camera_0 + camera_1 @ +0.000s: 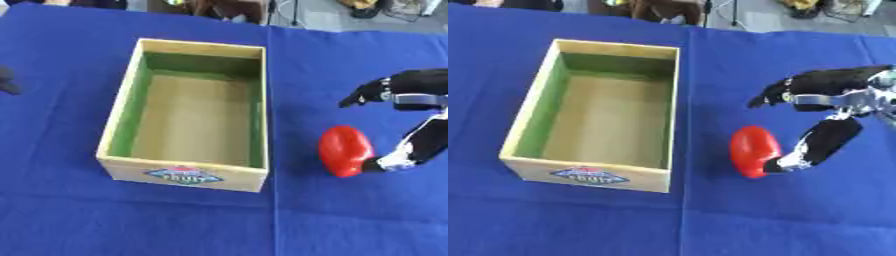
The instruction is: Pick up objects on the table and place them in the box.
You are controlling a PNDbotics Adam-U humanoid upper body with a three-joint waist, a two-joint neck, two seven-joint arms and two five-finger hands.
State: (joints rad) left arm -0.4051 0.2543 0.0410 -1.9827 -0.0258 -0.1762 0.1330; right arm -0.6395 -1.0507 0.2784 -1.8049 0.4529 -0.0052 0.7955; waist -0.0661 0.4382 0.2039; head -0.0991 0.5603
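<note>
Right hand (820, 117) released, fingers spread, lower digit touching the glossy red oval object (753, 150) at its 3 o'clock. Object's long axis runs 12-to-6, on blue tabletop (798, 220), at the empty wooden box's (588, 172) 3 o'clock. Left hand barely visible.

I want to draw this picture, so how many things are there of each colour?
Red: 1, the red ball on the cloth.
Tan: 1, the wooden box.
Blue: 1, the cloth.
Black: 2, the robot's left hand at the left edge and its right hand, one fingertip against the ball.
Total: 5.
</note>
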